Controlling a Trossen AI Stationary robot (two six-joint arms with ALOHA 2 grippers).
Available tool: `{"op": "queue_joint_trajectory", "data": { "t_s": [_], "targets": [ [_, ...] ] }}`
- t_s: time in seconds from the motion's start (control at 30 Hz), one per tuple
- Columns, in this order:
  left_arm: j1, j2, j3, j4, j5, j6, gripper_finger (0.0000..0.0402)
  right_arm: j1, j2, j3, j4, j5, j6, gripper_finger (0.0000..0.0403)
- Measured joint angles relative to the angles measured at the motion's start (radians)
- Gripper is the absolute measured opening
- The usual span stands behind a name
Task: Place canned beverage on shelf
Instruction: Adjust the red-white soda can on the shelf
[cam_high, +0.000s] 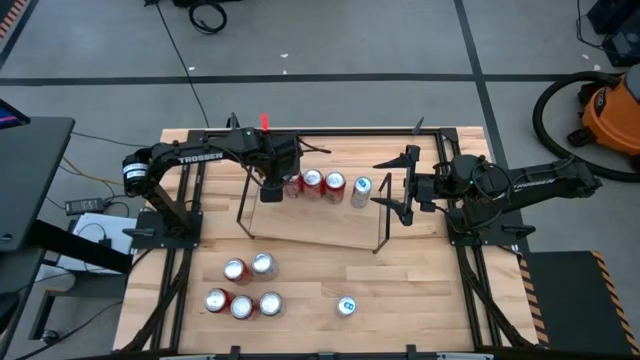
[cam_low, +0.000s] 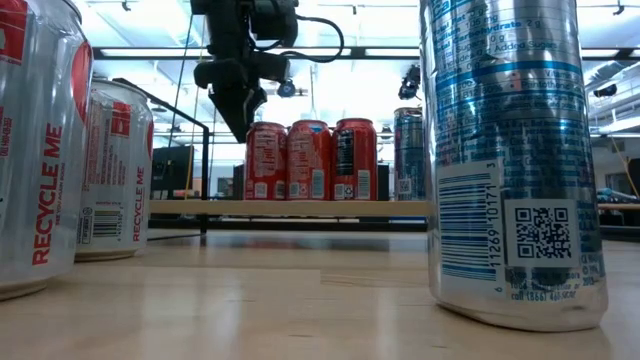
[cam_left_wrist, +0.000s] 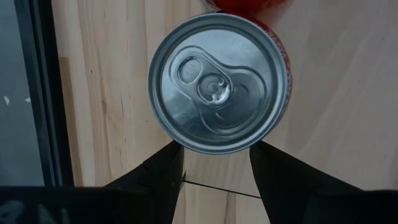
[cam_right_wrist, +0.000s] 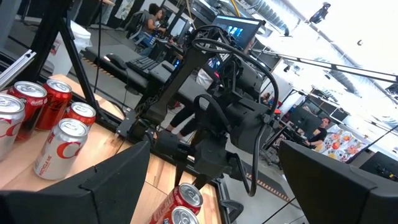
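Note:
The shelf (cam_high: 320, 228) stands mid-table, a light board with black wire frames at its short ends. Three red cans (cam_low: 309, 160) and a silver can (cam_high: 361, 190) stand upright in a row on its far part. My left gripper (cam_high: 272, 188) points down at the row's left end, beside the leftmost red can (cam_left_wrist: 219, 84). Its fingers are half closed. In the low view its tip (cam_low: 243, 130) sits just left of that can's top. My right gripper (cam_high: 400, 185) waits open and level off the shelf's right end. My left gripper's fingertips (cam_left_wrist: 177, 152) stand at the rim of the leftmost red can (cam_left_wrist: 186, 140), on the side away from the row. They slant down from above. The can stands upright on the shelf board. I cannot tell whether the fingertips touch it.
Several red-and-white cans (cam_high: 242, 290) stand in a cluster on the table's near left. One silver-blue can (cam_high: 346, 305) stands alone near the front, and it looms large in the low view (cam_low: 510, 150). The shelf's wire frames (cam_high: 245, 210) rise at both its ends.

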Motion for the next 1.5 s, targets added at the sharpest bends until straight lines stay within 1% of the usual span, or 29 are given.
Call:
{"op": "queue_joint_trajectory", "data": {
  "t_s": [0.3,0.5,1.5],
  "targets": [
    [0.000,0.000,0.000,0.003,0.000,0.001,0.0194,0.000,0.000,0.000,0.000,0.000,0.000,0.0368],
    [0.000,0.000,0.000,0.026,0.026,0.001,0.0194,0.000,0.000,0.000,0.000,0.000,0.000,0.0368],
    [-0.022,0.000,0.000,0.039,0.032,0.019,0.0194,0.000,0.000,0.000,0.000,0.000,0.000,0.0368]
  ]
}}
